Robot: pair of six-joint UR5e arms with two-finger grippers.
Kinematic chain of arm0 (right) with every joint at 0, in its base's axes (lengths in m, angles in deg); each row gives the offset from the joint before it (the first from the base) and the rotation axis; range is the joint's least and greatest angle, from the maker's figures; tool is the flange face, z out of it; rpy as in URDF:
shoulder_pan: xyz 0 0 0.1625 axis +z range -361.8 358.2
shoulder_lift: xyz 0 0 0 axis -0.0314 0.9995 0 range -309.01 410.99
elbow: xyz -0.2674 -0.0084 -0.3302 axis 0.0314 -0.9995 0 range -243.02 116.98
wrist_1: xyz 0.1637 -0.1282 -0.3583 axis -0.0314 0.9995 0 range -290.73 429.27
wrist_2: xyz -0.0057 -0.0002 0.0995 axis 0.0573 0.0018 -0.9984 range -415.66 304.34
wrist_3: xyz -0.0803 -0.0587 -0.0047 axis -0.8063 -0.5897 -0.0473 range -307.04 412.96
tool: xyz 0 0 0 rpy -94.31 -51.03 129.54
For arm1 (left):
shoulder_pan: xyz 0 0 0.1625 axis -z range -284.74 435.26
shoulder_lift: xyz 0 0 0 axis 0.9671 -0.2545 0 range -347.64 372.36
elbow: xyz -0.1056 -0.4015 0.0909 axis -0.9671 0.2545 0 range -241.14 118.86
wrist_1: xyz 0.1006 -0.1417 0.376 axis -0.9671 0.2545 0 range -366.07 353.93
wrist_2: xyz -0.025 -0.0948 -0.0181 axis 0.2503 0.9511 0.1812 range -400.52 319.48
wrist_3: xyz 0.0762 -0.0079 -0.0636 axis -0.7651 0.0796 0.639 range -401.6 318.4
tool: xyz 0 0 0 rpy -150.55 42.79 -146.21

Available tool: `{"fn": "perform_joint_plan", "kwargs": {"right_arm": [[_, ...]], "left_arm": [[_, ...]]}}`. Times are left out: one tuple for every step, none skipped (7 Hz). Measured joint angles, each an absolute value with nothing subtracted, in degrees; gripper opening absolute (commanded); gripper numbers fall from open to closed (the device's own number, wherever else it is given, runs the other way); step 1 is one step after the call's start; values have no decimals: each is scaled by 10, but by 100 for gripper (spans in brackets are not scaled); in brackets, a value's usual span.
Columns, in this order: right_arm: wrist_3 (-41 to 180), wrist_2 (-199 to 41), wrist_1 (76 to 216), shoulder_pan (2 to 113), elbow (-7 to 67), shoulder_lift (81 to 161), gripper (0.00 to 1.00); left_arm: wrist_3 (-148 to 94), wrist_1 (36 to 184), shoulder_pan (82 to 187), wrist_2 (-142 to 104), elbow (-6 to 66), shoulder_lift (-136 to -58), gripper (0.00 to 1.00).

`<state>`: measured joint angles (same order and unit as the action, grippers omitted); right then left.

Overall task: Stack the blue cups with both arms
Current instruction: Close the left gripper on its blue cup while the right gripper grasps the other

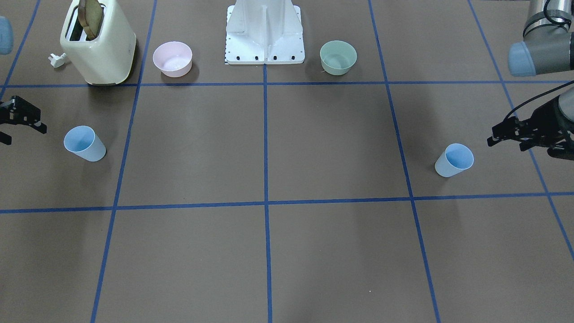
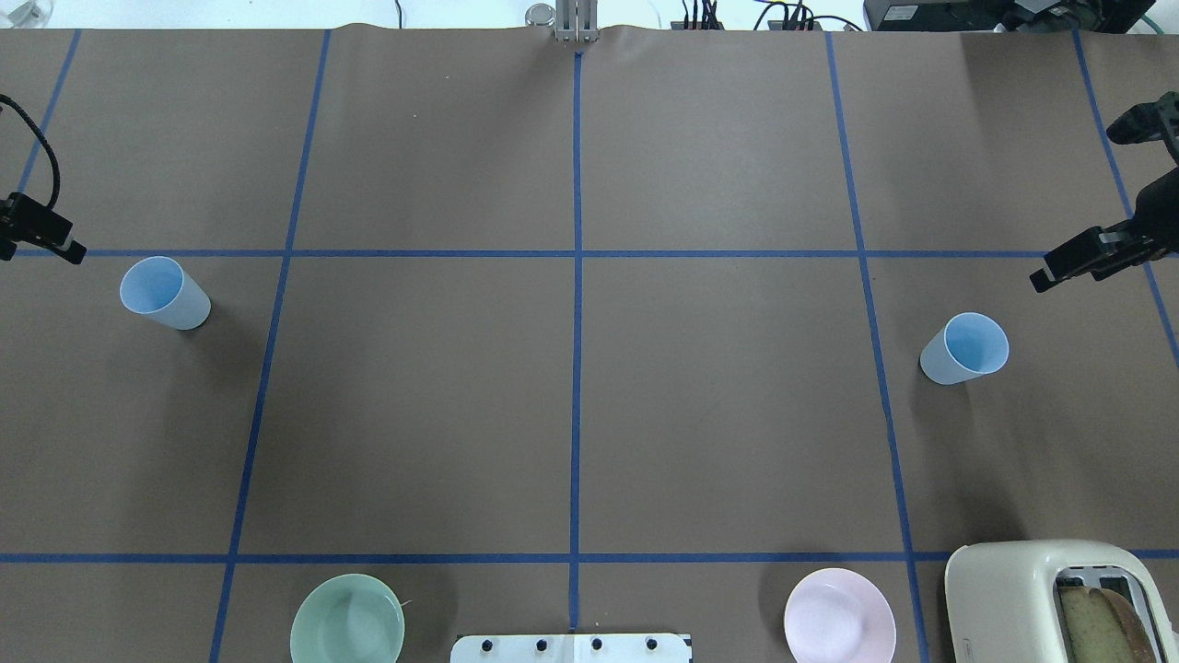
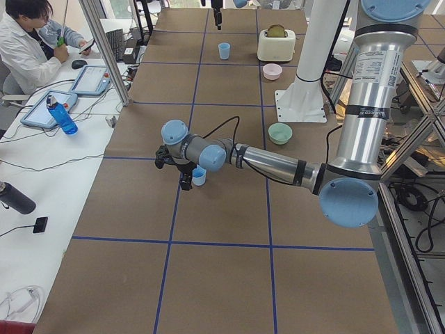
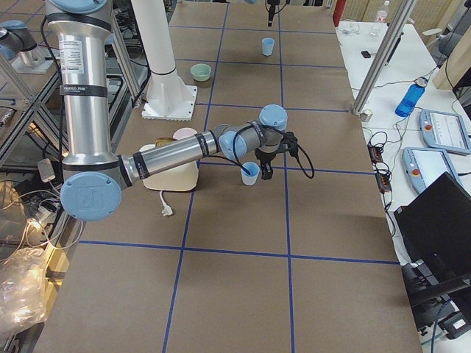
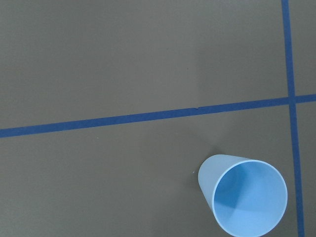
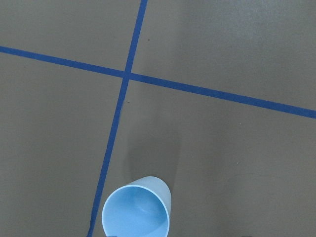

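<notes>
Two pale-blue cups stand upright on the brown table. One cup (image 2: 164,293) is on my left side; it also shows in the front view (image 1: 454,160) and the left wrist view (image 5: 244,197). My left gripper (image 2: 41,241) hovers just outside it toward the table end, open and empty; it also shows in the front view (image 1: 520,146). The other cup (image 2: 964,348) is on my right side, also in the front view (image 1: 84,143) and the right wrist view (image 6: 136,207). My right gripper (image 2: 1059,272) hovers beside it, open and empty. No fingers show in the wrist views.
A cream toaster (image 1: 98,42) holding toast stands near the base on my right, with a pink bowl (image 1: 172,58) next to it. A mint-green bowl (image 1: 338,57) sits on the other side of the white base mount (image 1: 264,33). Blue tape lines grid the table.
</notes>
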<state>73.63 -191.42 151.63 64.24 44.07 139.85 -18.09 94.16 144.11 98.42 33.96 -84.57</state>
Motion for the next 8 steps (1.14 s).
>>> {"fn": "perform_joint_plan", "kwargs": {"right_arm": [[737, -1885, 1516, 628, 441, 1400, 98], [737, -1871, 1516, 621, 441, 1400, 98], [737, -1867, 1515, 619, 441, 1400, 98], [737, -1865, 1515, 618, 441, 1400, 98], [737, -1865, 1514, 617, 441, 1400, 98], [738, -1865, 1514, 616, 441, 1400, 98], [739, -1865, 1514, 614, 441, 1400, 98], [744, -1865, 1513, 610, 441, 1400, 98]], "left_arm": [[-171, 945, 1431, 983, 340, -846, 97], [-153, 956, 1418, 981, 338, -847, 94], [-134, 969, 1403, 979, 334, -850, 88], [-122, 978, 1392, 979, 325, -856, 85], [-118, 981, 1388, 978, 313, -865, 82], [-117, 983, 1386, 978, 303, -871, 81], [-117, 984, 1386, 978, 297, -873, 77], [-117, 985, 1385, 978, 291, -874, 76]]}}
